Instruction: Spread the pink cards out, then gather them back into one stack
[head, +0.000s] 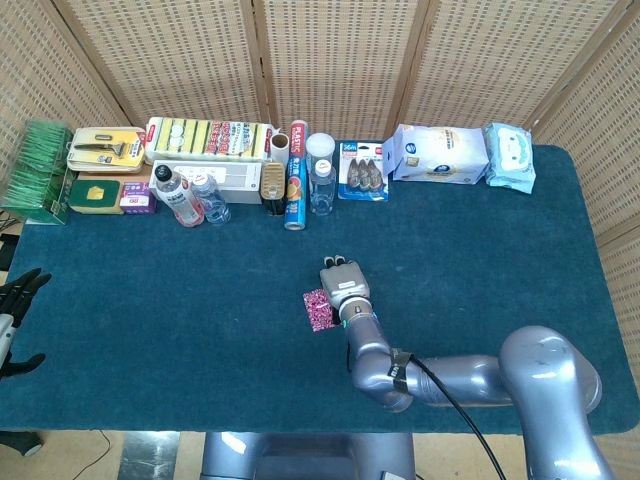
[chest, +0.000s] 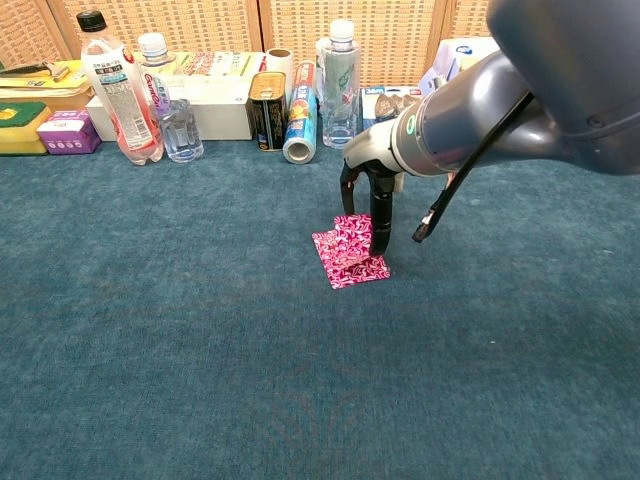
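The pink patterned cards (chest: 349, 258) lie in a small, slightly offset stack on the blue cloth near the middle of the table, also seen in the head view (head: 317, 309). My right hand (chest: 373, 203) stands over their right side with fingers slanting down, and a fingertip (chest: 379, 245) presses on the top card. From above, the same hand (head: 342, 281) covers the cards' right edge. It grips nothing. My left hand (head: 14, 300) hovers at the table's far left edge, fingers apart and holding nothing.
Along the far edge stand bottles (chest: 122, 88), a can (chest: 267, 110), a foil roll (chest: 299, 125), boxes (head: 208, 138) and wipe packs (head: 440, 153). A green rack (head: 35, 165) sits at the far left.
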